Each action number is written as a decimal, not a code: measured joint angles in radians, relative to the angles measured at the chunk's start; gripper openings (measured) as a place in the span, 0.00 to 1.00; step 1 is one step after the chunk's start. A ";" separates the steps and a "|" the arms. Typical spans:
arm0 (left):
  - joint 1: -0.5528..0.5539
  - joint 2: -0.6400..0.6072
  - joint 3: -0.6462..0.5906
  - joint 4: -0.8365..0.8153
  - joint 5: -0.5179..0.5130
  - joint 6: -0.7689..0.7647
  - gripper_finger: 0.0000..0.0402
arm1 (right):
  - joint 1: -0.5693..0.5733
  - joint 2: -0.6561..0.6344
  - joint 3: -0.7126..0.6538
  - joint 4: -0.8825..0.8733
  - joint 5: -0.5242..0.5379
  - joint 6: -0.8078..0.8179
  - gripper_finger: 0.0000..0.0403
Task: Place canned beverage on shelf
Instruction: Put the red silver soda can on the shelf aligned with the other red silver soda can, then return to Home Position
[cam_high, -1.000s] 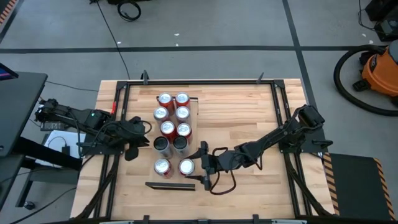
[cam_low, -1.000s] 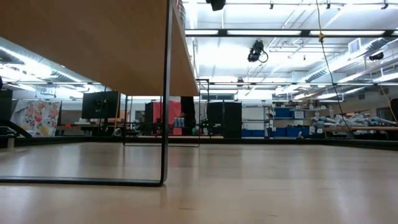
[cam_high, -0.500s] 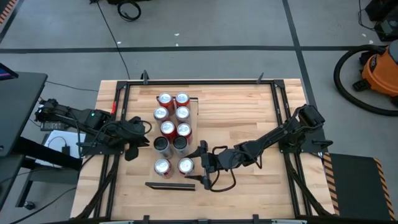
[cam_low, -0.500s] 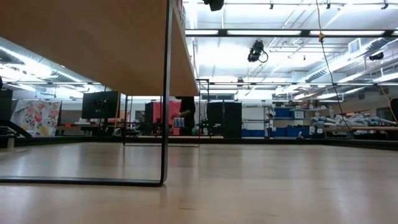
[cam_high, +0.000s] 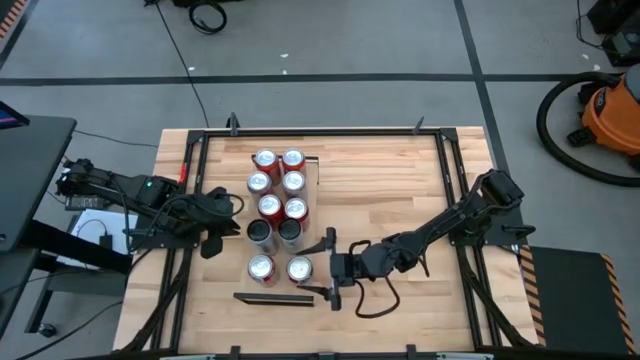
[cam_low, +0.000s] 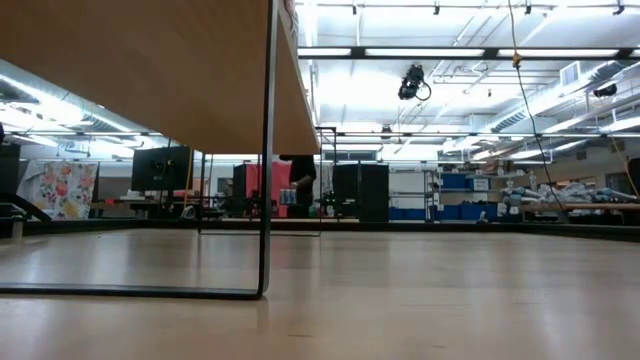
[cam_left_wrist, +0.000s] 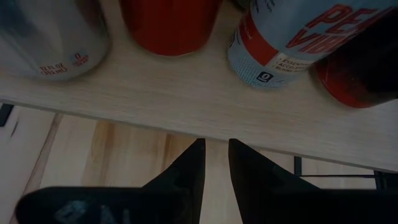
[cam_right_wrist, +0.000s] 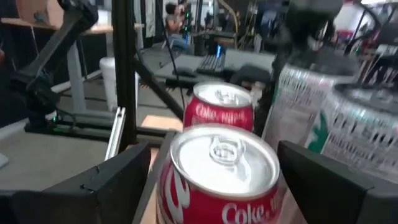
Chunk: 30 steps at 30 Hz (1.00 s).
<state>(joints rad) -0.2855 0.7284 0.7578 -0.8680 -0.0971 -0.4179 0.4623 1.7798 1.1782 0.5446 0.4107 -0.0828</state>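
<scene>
Several red and silver cans stand upright in two rows on the pale plywood shelf (cam_high: 311, 208), whose underside (cam_low: 150, 70) and thin dark leg (cam_low: 268, 150) show in the low view. The nearest right can is a red Coke can (cam_high: 299, 268), standing on its base on the shelf. My right gripper (cam_high: 323, 269) is open at that can's right side. In the right wrist view its fingers stand on either side of the can (cam_right_wrist: 217, 180), and I cannot see them touching it. My left gripper (cam_high: 212, 242) is shut and empty, left of the shelf, pointing at the shelf's edge (cam_left_wrist: 186, 93).
A dark metal frame (cam_high: 320, 131) borders the butcher-block tabletop (cam_high: 400, 180). A dark bar (cam_high: 272, 297) lies on the table near the shelf's near end. Bare tabletop lies right of the shelf. A person shows in the room behind (cam_low: 298, 185).
My right gripper has risen a little and turned slightly, staying beside the red Coke can. The can stays standing on the shelf.
</scene>
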 joint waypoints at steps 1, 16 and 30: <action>0.000 0.000 0.000 0.000 0.000 0.004 0.20 | 0.004 0.000 0.000 0.013 0.011 -0.011 0.89; -0.001 -0.042 -0.001 0.025 -0.132 0.263 0.20 | 0.089 -0.181 -0.019 -0.247 0.125 -0.038 0.88; 0.000 -0.234 -0.048 0.095 -0.223 0.298 0.20 | 0.006 -0.548 -0.445 -0.066 0.131 -0.007 0.88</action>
<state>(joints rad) -0.2855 0.4948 0.7101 -0.7735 -0.3202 -0.1203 0.4678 1.2323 0.7332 0.4788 0.5419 -0.0897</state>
